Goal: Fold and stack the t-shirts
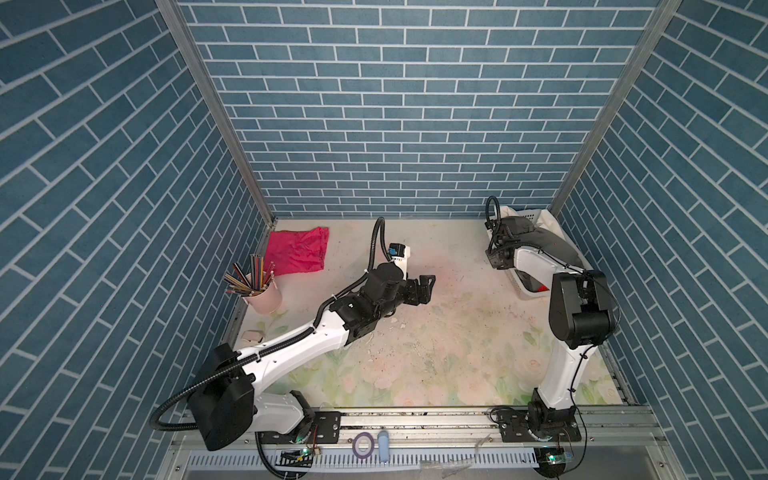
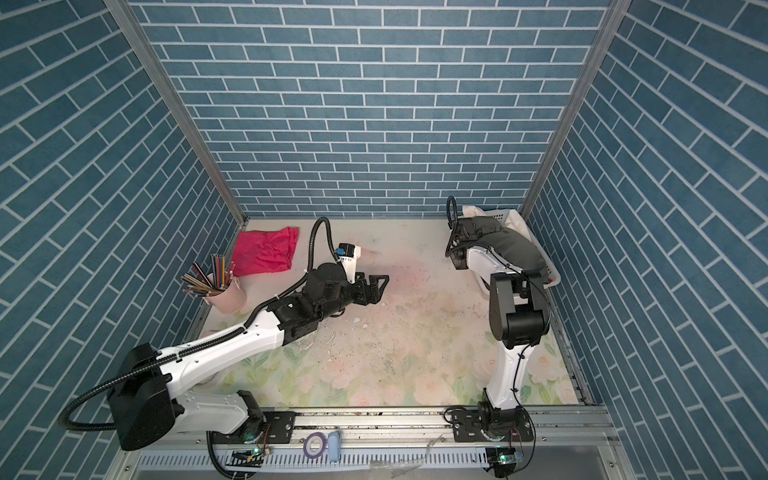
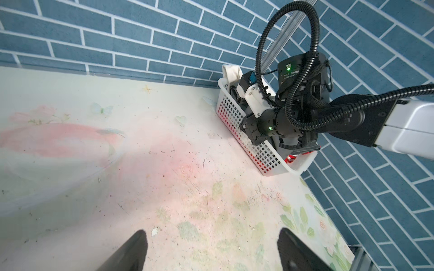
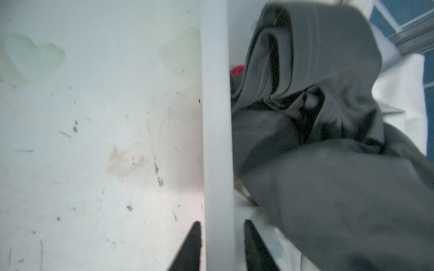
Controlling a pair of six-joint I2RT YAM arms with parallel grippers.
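Both top views had the hot pink t-shirt (image 1: pixel 297 250) lying flat, though rumpled, in the far left corner of the table (image 1: pixel 457 340), just beyond a pink cup of pencils (image 1: pixel 264 297). Nearer the middle, my left gripper (image 1: pixel 428 289) hung well above bare tabletop with its jaws spread wide, holding nothing. That arm reached long from its base at the front left, with the wrist level and aimed toward the right side.

Further right, my right gripper (image 4: pixel 222 225) had its jaws partly apart, one finger on either side of the rim of the white perforated basket (image 3: pixel 237 122). I saw no cloth between them. The dark grey t-shirt (image 4: pixel 328 70) sat heaped inside, bulging above the rim, in the far right corner.

My right arm rose steeply from its base, bent sharply at a high elbow and ran back to the basket, wrist tipped downward.

I judged the step was to fetch the grey shirt. To do it well, I should shift inward off the rim, pinch a raised fold, then lift straight up so the basket wouldn't drag.
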